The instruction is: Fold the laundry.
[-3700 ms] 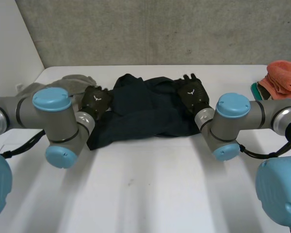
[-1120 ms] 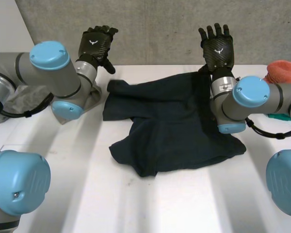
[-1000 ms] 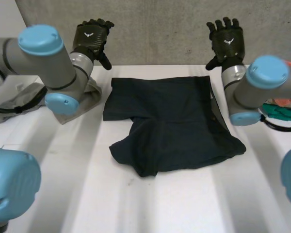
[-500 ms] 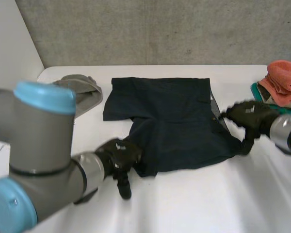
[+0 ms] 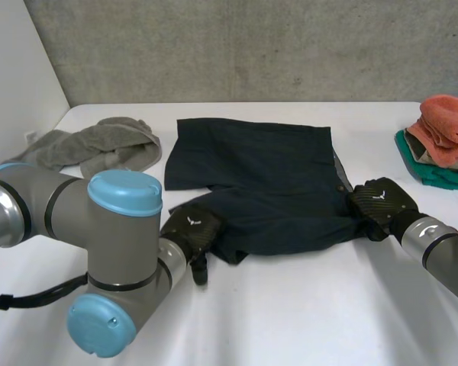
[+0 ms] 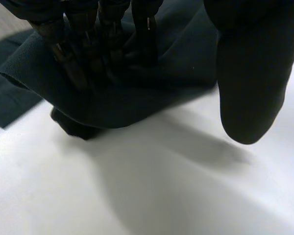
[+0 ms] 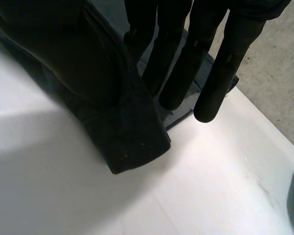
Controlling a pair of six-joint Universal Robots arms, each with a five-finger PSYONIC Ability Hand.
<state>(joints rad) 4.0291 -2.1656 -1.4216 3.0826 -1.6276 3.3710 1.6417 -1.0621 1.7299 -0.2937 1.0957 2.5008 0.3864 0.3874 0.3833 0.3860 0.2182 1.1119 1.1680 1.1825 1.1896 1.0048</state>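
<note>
"Left hand at the near left leg hem of the navy shorts, fingers curled into the cloth, thumb standing clear over the white table. And the other?"

"Right hand at the near waistband corner, fingers straight, reaching past the corner, thumb lying on the cloth. Cloth gripped there already."

"And a second ago?"

"Both were raised by the back wall, spread and empty. They have since dropped to a leg end and the waistband. The shorts, a crumpled heap seconds earlier, lie flat mid-table, waistband to the right."

"So the spreading is done?"

"By my reading, yes: the fold proper is starting, probably hems carried across to the waistband, once the left hand closes. A grey towel waits at far left; a stack of folded cloths sits at far right."
</note>
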